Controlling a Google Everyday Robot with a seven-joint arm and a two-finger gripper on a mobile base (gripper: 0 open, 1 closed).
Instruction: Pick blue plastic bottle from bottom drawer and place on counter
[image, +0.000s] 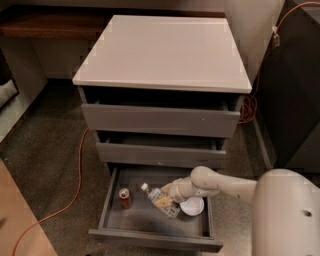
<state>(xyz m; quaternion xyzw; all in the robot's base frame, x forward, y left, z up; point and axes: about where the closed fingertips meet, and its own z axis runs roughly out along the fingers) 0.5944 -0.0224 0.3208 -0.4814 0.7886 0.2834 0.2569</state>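
My arm (227, 186) comes in from the right side, and my hand (165, 200) is down inside the bottom drawer (150, 235), which stands pulled out below the front edge of the desk (165, 50). The hand is right at the blue plastic bottle (153, 194), which has its white cap pointing toward the desk's front-left corner. I cannot tell how far the hand is open or whether it grips the bottle. A white bowl (193, 206) sits just right of the hand. A red-brown can (124, 198) stands apart on the left.
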